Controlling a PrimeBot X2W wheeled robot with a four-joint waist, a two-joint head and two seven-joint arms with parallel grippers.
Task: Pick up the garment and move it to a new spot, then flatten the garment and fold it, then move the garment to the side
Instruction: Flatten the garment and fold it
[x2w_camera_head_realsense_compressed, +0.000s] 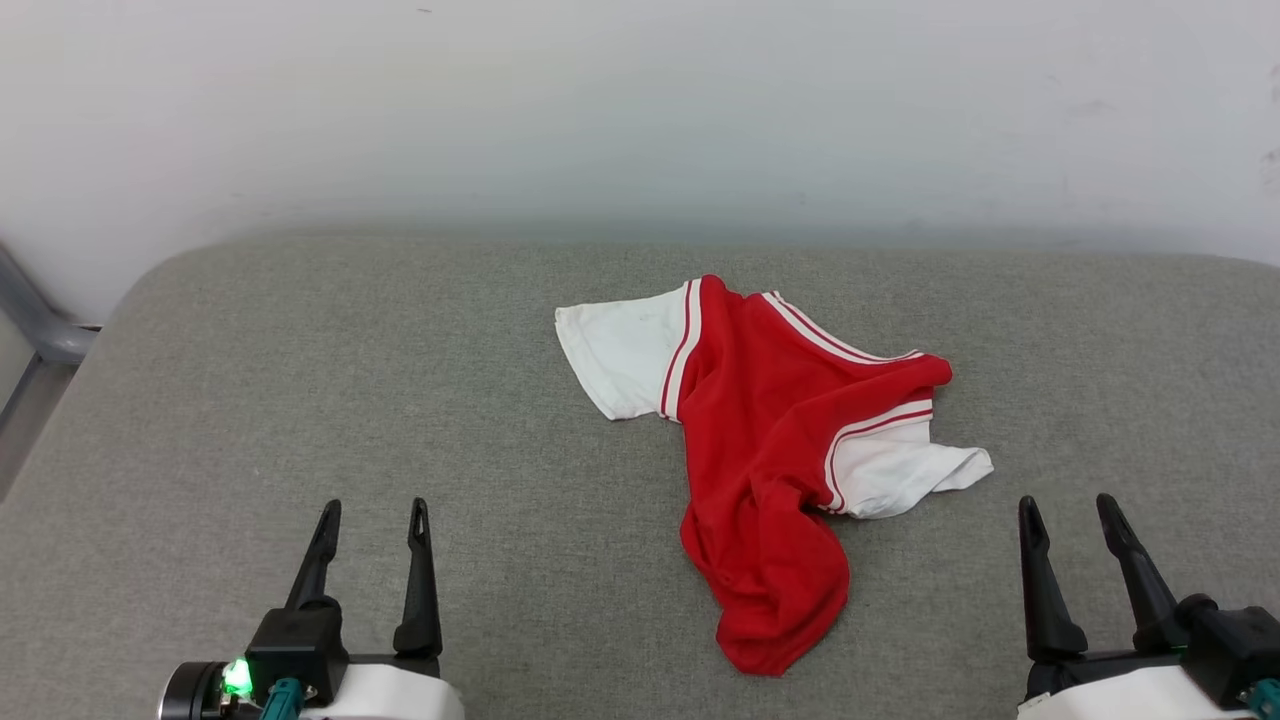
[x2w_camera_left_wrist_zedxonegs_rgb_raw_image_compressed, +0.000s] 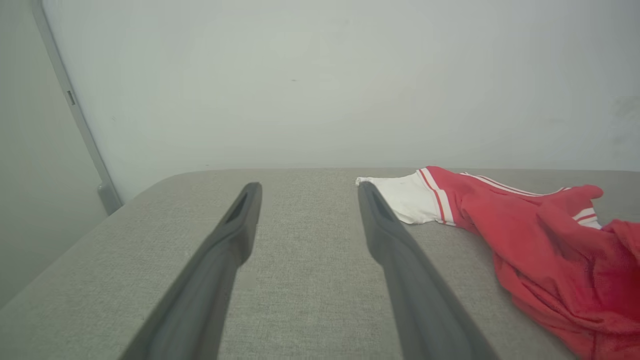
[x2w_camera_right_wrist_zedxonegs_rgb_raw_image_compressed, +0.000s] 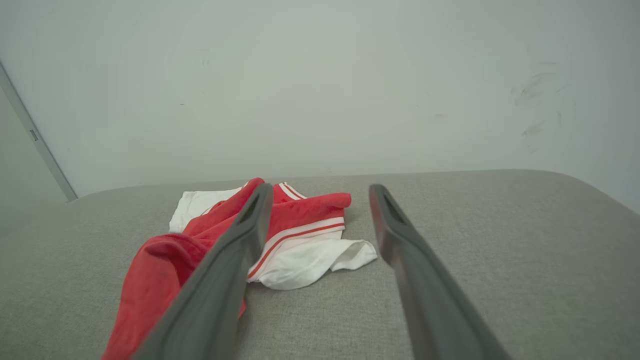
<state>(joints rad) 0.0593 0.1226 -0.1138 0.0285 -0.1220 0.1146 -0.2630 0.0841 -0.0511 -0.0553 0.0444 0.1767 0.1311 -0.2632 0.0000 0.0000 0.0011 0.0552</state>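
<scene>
**Item:** garment (x2w_camera_head_realsense_compressed: 770, 450), red body, white sleeves, crumpled.
**Location:** middle of the grey cushioned surface (x2w_camera_head_realsense_compressed: 300, 380), ahead of both pincers and between them, touching neither.
**Long axis:** runs from the far shoulder end toward the robot. The bunched hem is the nearest part.
**Left pincer** (x2w_camera_head_realsense_compressed: 374, 505): fingers spread, empty. The garment lies ahead and to its right, well apart.
**Right pincer** (x2w_camera_head_realsense_compressed: 1066, 500): fingers spread, empty. The garment lies ahead and to its left, with one white sleeve (x2w_camera_head_realsense_compressed: 920, 470) near its fingertips.
**Judgement:** the right arm is nearer, but the pick-up probably starts with the left arm, with a reach rightward.
</scene>
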